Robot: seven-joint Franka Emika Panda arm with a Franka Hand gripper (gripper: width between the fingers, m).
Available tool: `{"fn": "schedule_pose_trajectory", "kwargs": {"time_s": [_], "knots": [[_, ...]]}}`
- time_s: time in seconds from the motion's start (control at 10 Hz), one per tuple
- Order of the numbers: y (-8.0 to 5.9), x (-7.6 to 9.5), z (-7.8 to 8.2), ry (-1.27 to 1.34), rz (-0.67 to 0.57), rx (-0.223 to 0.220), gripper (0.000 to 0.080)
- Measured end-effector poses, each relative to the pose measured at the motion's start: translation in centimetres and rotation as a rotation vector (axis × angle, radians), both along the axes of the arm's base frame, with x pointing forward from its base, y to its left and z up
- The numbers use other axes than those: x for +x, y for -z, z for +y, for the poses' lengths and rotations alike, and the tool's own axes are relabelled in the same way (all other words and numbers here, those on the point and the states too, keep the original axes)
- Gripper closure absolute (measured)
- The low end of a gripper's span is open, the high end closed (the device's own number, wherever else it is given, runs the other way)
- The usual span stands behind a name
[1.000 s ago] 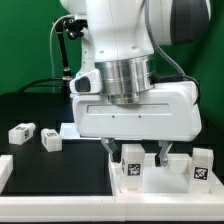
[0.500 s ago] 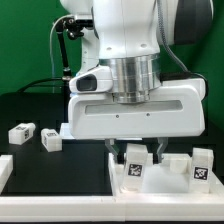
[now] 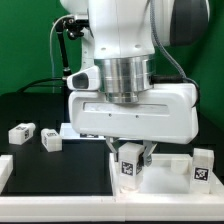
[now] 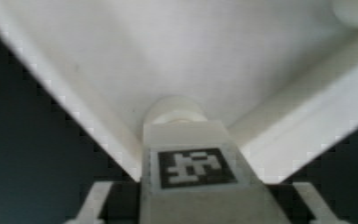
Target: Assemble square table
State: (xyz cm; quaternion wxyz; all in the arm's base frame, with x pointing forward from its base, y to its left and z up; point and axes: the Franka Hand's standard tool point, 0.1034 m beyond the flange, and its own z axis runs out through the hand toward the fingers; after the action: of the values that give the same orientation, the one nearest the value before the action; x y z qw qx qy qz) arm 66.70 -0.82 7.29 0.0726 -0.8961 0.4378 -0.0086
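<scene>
A black worktop point(image 3: 60, 172) sits before a green backdrop point(image 3: 25, 45), with a spare leg point(image 3: 20, 131) and a second spare leg point(image 3: 52, 141) lying at the exterior view's left. The hand point(image 3: 131, 157) is closed on a tagged leg point(image 3: 129, 168), upright over the white slab point(image 3: 170, 182) at the lower right.

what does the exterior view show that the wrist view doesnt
Only exterior: the arm, a leftmost leg and a second leg lying on the black table, and a right leg at that view's right. Only wrist: the inner corner of the slab, close up. Both: the gripper holding the held leg over the slab.
</scene>
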Motion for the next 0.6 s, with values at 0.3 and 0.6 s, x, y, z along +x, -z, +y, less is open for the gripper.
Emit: {"fn": "schedule_pose_trajectory", "kwargs": {"time_s": [0.3, 0.6], "knots": [[0.30, -0.02, -0.55, 0.459, 0.046, 0.156, 0.0505], [0.36, -0.03, -0.26, 0.503, 0.056, 0.161, 0.0505]]}}
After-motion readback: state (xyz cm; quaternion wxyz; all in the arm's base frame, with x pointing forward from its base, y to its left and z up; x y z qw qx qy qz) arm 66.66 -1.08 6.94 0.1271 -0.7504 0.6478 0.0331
